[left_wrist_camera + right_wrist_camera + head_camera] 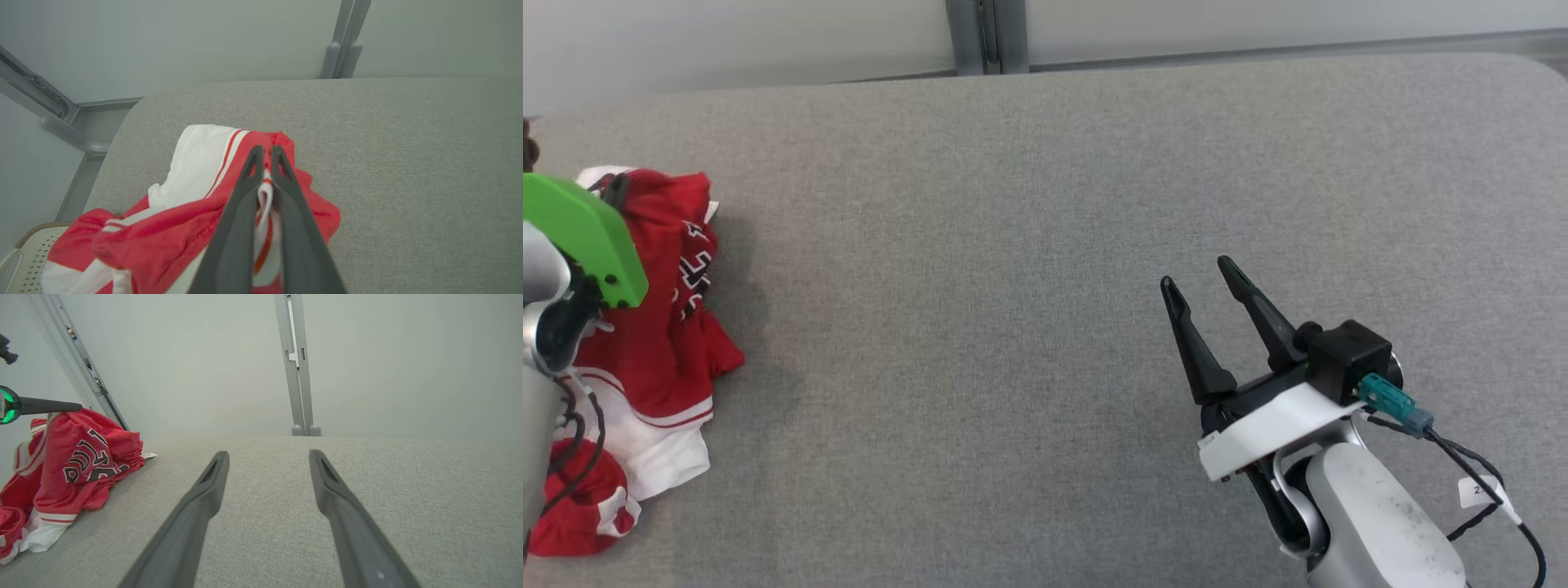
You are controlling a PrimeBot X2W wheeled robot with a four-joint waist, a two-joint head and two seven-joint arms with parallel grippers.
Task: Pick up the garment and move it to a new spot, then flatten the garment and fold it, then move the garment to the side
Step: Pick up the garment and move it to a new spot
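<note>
The left gripper point(267, 153) has its two long dark fingers pressed together, pinching a fold of the crumpled red-and-white garment point(192, 163) with black lettering. Red cloth and a white band bunch between and around the fingers. In the head view this gripper's tips show just past the bright green plastic wrist cover point(592, 237), which stands in front of part of the garment point(662, 343). The garment lies heaped at the far left end of the grey fabric-covered table point(1013, 327), and its top reaches up to the pinching fingers. Past that end of the table, low in the left wrist view, is a pale perforated basket point(28, 253).

The right gripper point(1197, 273) is spread wide and holds nothing. It is over bare table well apart from the garment, with open table between them. A teal plug point(1388, 398) and a black cable point(1470, 461) hang off its wrist. A grey metal post point(987, 37) stands behind the table's far edge.
</note>
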